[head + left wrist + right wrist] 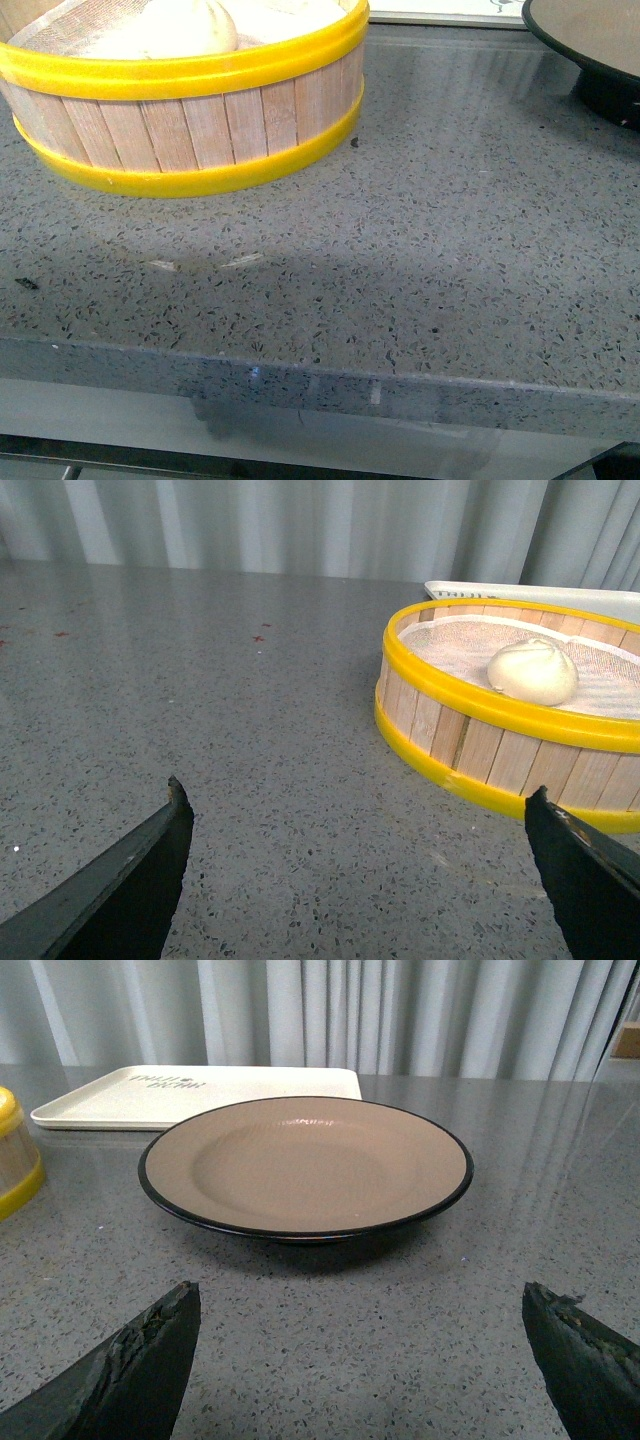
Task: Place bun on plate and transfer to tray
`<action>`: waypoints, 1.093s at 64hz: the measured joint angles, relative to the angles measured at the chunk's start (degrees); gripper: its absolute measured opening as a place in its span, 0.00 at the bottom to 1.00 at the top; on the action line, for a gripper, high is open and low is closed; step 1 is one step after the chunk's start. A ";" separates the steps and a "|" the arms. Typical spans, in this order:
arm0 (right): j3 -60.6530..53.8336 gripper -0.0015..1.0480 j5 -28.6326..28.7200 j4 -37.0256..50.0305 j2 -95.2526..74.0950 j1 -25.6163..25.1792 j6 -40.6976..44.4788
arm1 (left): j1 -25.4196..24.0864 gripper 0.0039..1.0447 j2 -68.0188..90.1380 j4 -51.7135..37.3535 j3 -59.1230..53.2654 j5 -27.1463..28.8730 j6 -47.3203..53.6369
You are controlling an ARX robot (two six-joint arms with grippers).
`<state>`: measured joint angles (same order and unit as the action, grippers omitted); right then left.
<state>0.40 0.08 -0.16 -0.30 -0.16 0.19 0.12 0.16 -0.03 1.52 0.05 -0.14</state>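
Left gripper, right gripper spread wide, bun in basket, plate near tray

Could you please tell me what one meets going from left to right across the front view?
Steamer basket with the bun in it → a sliver of the tray at the back → the plate.

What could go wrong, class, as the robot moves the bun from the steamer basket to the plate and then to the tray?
1. The bun lies on mesh cloth inside the raised rim of the steamer basket: the left end effector might clip that rim or drag the cloth up.
2. The plate is shallow, so the domed bun may roll off on the way to the tray.
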 joint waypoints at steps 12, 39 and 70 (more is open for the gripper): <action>0.00 0.91 0.00 0.00 0.00 0.00 0.00 | 0.00 0.94 0.00 0.00 0.00 0.00 0.00; 0.00 0.91 0.00 0.00 0.00 0.00 0.00 | 0.00 0.94 0.00 0.00 0.00 0.00 0.00; 0.00 0.91 0.00 0.00 0.00 0.00 0.00 | 0.00 0.94 0.00 0.00 0.00 0.00 0.00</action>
<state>0.40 0.08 -0.16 -0.30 -0.16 0.19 0.12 0.16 -0.03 1.52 0.05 -0.14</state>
